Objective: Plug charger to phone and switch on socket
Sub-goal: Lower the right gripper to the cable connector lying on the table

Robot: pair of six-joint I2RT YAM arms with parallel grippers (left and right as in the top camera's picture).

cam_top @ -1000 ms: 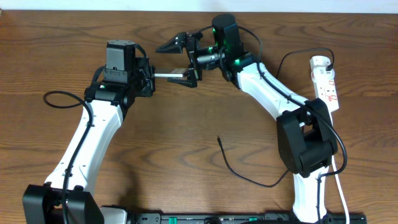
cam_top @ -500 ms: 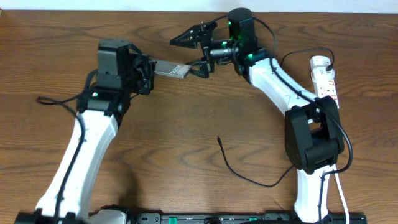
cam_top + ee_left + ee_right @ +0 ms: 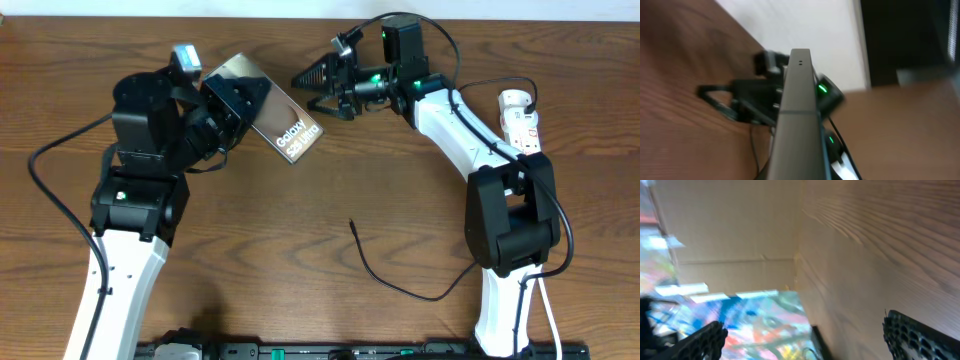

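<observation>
My left gripper (image 3: pixel 232 103) is shut on the phone (image 3: pixel 285 118) and holds it above the table, tilted, with its brown-grey back and white "Galaxy Ultra" lettering facing up. The left wrist view shows the phone (image 3: pixel 798 110) edge-on, running away from the camera. My right gripper (image 3: pixel 318 88) is open just right of the phone's far corner. In the right wrist view no phone lies between the spread fingertips (image 3: pixel 707 339). The charger (image 3: pixel 385 278) lies loose on the table, its plug tip near the middle. The socket (image 3: pixel 525 125) lies at the far right.
The brown wooden table (image 3: pixel 300 260) ends at a pale wall along the far edge. The right arm's white links (image 3: pixel 455 130) reach over the table beside the socket. A black robot cable (image 3: pixel 45 170) loops at the left. Dark base hardware (image 3: pixel 350 350) lines the front edge.
The left arm has raised the phone and turned it from edge-on to back-face up, towards the camera. The right gripper has drawn back to the right and stayed open.
</observation>
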